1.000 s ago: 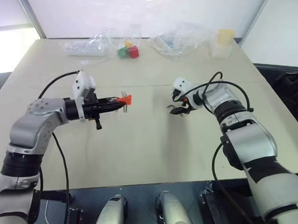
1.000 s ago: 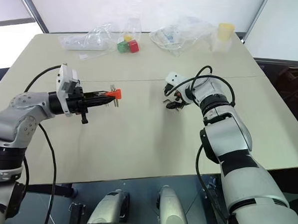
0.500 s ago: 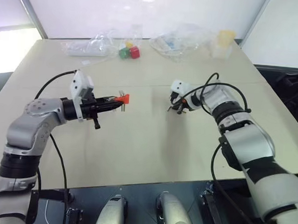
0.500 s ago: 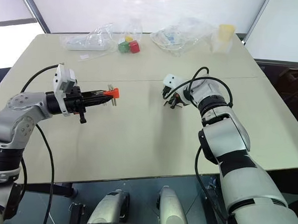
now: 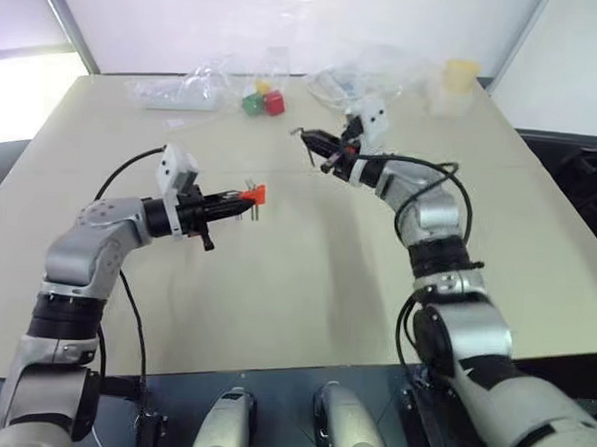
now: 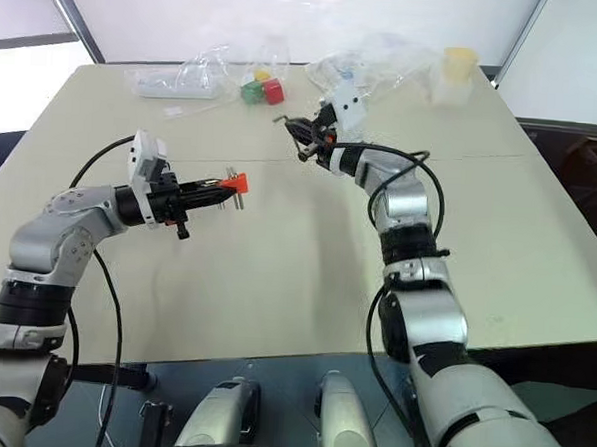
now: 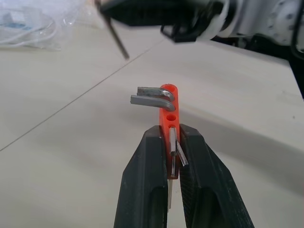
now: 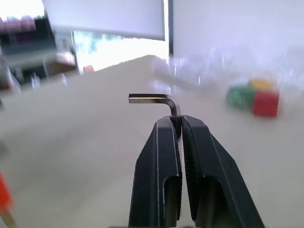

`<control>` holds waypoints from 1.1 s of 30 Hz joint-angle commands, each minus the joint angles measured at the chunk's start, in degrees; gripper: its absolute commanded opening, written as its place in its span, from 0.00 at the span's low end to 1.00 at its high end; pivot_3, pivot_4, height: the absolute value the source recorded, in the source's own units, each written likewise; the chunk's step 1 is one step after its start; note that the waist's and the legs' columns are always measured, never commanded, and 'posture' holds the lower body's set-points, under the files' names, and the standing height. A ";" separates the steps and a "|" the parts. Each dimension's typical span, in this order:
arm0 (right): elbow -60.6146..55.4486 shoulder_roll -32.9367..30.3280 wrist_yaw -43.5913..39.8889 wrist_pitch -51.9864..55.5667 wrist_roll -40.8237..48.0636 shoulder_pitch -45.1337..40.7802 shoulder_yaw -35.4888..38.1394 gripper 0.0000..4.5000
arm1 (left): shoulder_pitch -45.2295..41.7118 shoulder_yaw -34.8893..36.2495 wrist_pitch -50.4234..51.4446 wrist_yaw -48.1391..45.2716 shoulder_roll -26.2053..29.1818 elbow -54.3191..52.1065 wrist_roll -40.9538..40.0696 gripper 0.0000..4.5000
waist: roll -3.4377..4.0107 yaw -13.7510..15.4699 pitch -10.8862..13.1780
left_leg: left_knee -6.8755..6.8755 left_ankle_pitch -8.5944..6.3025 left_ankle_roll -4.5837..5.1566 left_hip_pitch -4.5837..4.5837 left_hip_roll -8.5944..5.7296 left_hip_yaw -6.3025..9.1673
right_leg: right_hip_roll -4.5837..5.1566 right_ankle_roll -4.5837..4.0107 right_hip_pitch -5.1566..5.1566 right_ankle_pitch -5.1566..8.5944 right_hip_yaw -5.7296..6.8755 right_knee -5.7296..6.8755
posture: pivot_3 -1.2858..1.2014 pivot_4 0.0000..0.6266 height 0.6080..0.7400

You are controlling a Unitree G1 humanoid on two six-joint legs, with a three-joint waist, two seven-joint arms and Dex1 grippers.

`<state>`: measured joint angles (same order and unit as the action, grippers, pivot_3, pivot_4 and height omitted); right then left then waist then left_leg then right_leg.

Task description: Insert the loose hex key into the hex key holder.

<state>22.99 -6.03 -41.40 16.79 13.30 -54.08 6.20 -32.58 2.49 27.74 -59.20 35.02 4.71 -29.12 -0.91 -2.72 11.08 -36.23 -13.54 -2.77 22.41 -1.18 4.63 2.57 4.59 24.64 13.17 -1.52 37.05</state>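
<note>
1. My left gripper (image 7: 172, 142) is closed on the small orange-red plastic hex key holder (image 7: 169, 114), above the middle of the beige table (image 5: 305, 294).
2. My right gripper (image 8: 179, 121) pinches the thin dark grey L-shaped hex key (image 8: 154, 100), raised nearer the far edge.
3. I see key and holder apart.

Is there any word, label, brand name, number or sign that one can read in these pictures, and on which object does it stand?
No readable text: there is none.
Small orange-red plastic hex key holder: no marking visible.
Thin dark grey L-shaped loose hex key: no marking visible.
Clear plastic bags at the far edge of the table: something bluish inside, too blurred to read.
Red and green cubes: plain faces.
</note>
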 commanded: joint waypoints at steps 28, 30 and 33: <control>-17.80 7.73 8.86 -10.31 3.99 10.35 -10.74 0.01 | -7.71 2.64 -0.18 2.30 -3.27 1.83 -0.87 0.00 | -0.01 0.17 -0.01 | 0.01 0.00 0.00 -0.03 0.01 -0.01 | -0.04 0.00 0.00 0.00 0.03 0.00 | 0.52 0.24 1.00; -17.54 7.65 8.92 -10.48 3.89 10.36 -10.77 0.01 | -7.68 2.71 -0.07 2.24 -3.23 1.73 -0.90 0.00 | -0.01 0.16 -0.01 | 0.00 0.00 0.00 -0.03 0.01 -0.01 | -0.04 0.00 0.00 0.00 0.03 0.00 | 0.52 0.24 1.00; -17.16 7.47 8.99 -10.68 3.85 10.21 -10.63 0.01 | -7.63 2.85 0.11 2.25 -3.23 1.55 -0.96 0.00 | -0.01 0.15 0.00 | 0.01 0.00 0.00 -0.03 0.01 -0.01 | -0.04 0.00 0.00 0.01 0.03 0.00 | 0.52 0.24 1.00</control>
<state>7.02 1.15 -32.44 7.34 16.98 -42.89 -4.29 -39.15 3.60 28.21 -57.05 31.25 8.65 -28.96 -0.92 -2.57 11.07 -36.22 -13.54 -2.77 22.38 -1.17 4.62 2.53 4.59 24.64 13.18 -1.49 37.05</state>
